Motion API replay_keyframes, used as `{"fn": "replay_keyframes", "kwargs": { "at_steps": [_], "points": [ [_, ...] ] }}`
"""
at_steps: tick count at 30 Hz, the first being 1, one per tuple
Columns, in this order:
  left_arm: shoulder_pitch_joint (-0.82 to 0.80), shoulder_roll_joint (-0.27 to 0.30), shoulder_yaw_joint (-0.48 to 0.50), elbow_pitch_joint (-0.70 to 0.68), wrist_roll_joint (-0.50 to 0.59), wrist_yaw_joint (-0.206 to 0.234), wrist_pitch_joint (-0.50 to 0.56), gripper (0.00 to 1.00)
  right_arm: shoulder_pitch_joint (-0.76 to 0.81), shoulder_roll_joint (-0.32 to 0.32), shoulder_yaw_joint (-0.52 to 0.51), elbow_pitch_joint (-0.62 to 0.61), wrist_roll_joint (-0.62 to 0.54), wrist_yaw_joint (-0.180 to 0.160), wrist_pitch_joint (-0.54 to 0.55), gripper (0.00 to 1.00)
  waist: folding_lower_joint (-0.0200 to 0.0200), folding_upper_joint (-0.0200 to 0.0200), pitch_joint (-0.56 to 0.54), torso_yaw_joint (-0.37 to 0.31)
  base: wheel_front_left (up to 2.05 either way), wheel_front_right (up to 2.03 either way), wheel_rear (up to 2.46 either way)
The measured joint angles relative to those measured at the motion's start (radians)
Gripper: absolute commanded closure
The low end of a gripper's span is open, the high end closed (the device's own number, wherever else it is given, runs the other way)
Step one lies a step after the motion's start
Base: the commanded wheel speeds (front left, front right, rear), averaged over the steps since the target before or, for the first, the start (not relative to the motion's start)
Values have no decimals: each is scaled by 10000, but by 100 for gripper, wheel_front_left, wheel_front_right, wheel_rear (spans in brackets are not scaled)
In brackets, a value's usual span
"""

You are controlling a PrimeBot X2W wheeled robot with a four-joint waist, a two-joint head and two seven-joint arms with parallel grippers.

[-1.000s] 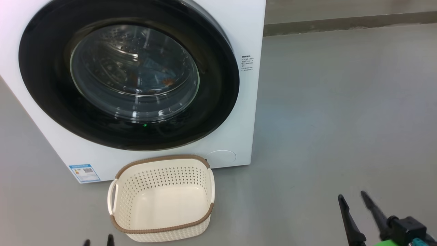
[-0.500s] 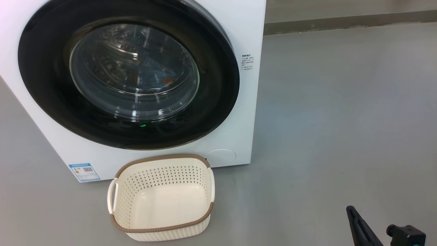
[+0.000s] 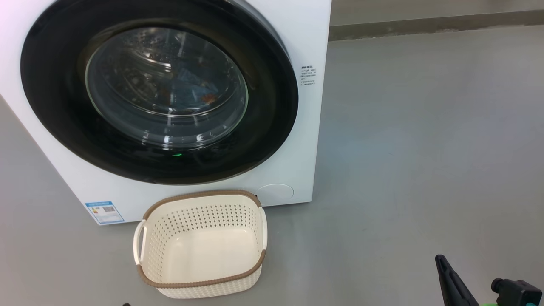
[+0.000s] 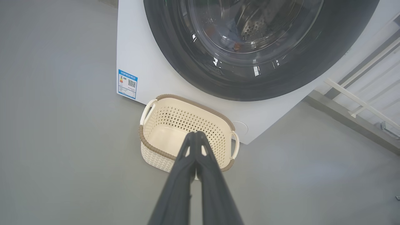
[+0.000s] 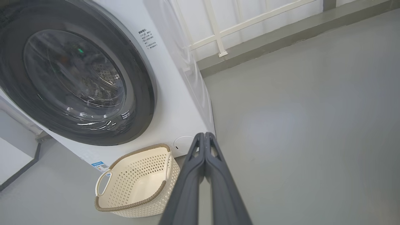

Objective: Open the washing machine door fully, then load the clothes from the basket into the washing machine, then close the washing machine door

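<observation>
So the washing machine door [image 3: 55,106] sits flush against the white front of the washing machine [image 3: 306,127], and through the glass bowl you can make out the clothes [image 3: 199,95] in the drum: a bit of blue fabric with an orange-brown blotch, though reflections make it hard to see more. That would explain why the basket [image 3: 199,195] has nothing in it but its own cream floor. It stands on the grey floor [image 3: 425,148] just in front of the washer, right under the door, which I'd guess makes for a short carry up into the drum. Both arms hang back over the floor, apart from everything. The left gripper [image 4: 196,134] has its two dark fingers pressed tip to tip with nothing between them, pointing over the basket, and the right gripper [image 5: 204,135] is pinched together the same way, empty, off to the right of the basket. To me this looks like the job is basically done, with the load in and the door closed. Head count: one washer, one door, one basket with two side handles, one bundle of clothes as far as I can tell, two grippers with two fingers each, one blue label sticker [image 3: 104,211] low on the front, and one round cap [image 3: 275,192] by the bottom corner.
</observation>
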Motion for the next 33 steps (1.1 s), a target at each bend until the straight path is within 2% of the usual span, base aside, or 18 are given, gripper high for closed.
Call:
{"fn": "replay_keyframes", "kwargs": {
  "at_steps": [33],
  "points": [
    [-740,25,230,174,-3544,-221,968,100,-398,169,-274,21,3791,0,974,100,0,0,144,8,0,0,0]
  ]
}}
